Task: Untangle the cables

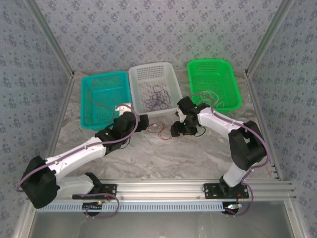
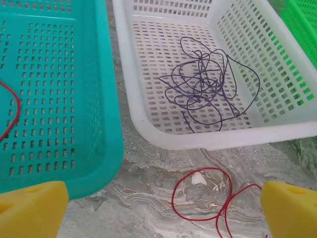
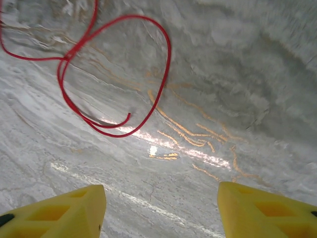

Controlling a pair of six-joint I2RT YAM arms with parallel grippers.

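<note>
Top view, left to right: teal basket [image 1: 104, 96] sat at 10 o'clock on the marbled tabletop [image 1: 163, 158]; a red strand [image 2: 19, 106] lay inside it, curving along its floor.

Left pincer [image 1: 148, 123] was high over the tabletop, just off the teal basket's near right corner; jaws spread wide, nothing between them; its yellow fingers [image 2: 34, 208] framed bare tabletop.

Loose red cable [image 1: 157, 128] lay on the tabletop at 6 o'clock from the white basket [image 1: 154, 84], between the two pincers; curled in a loop, touching neither basket nor finger.

White basket was at 12 o'clock, with the purple cables [image 2: 203, 89] heaped in a tangle on its floor.

Right pincer [image 1: 176, 130] was at 3 o'clock from the red cable, pointed down at the tabletop; jaws apart and empty; the wrist view showed the red loop at 11 o'clock, clear of the fingers.

Green basket [image 1: 213, 82] was at 2 o'clock, with whitish cables [image 1: 215, 96] in its near half.
</note>
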